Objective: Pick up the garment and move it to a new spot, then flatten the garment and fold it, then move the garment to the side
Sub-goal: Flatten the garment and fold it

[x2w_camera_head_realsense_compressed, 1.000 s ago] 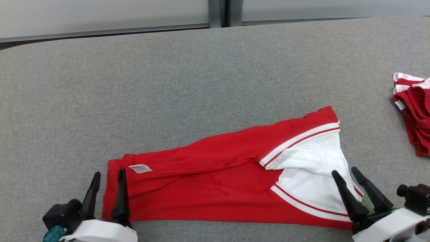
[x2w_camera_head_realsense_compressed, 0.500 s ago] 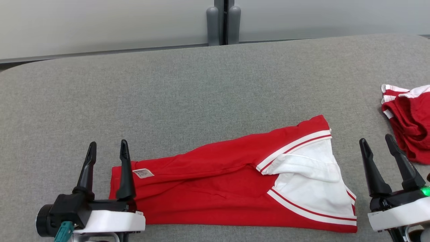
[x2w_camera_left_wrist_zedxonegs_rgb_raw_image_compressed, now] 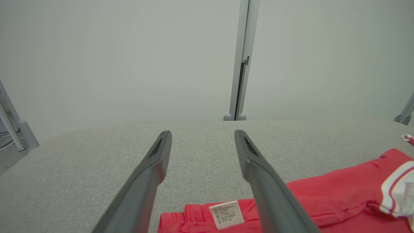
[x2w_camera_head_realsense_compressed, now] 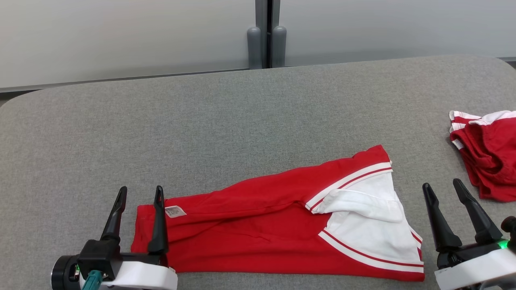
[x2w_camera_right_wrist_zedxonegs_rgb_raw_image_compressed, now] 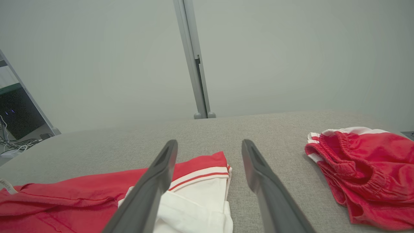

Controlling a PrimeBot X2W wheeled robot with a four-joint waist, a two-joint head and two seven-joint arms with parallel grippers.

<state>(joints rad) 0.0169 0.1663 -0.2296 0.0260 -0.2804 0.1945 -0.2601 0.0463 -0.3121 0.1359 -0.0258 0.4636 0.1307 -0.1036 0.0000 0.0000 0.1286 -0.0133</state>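
One red garment (x2w_camera_head_realsense_compressed: 262, 225) with a white striped end lies folded lengthwise at the bench's (x2w_camera_head_realsense_compressed: 201, 121) six o'clock; my left pincer (x2w_camera_head_realsense_compressed: 141, 189), at seven, and right pincer (x2w_camera_head_realsense_compressed: 441, 184), at four, gape wide, empty.

A white label (x2w_camera_head_realsense_compressed: 175, 211) lies on the red garment (x2w_camera_head_realsense_compressed: 250, 229), near its left end; its rows of dark print are too small to read.
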